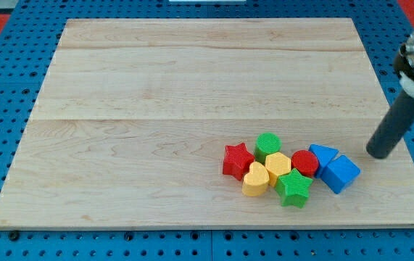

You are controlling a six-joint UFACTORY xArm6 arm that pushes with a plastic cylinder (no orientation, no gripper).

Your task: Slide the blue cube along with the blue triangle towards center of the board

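Blue cube (pixel 341 174) sits just left-below my tip (pixel 378 154), apart from it, touching blue triangle (pixel 323 155) on its left. Tip bare rod, nothing gripped. Beyond: red cylinder (pixel 305 162), green star (pixel 294 188), yellow hexagon (pixel 278 167).

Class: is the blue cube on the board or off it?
On: the blue cube rests on the wooden board, inside its right edge.

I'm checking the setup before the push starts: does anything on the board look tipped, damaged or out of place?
Nothing stands out. All blocks sit flat in one tight cluster at the wooden board's lower right, the blue cube touching the blue triangle. My tip rests just right of them, apart.
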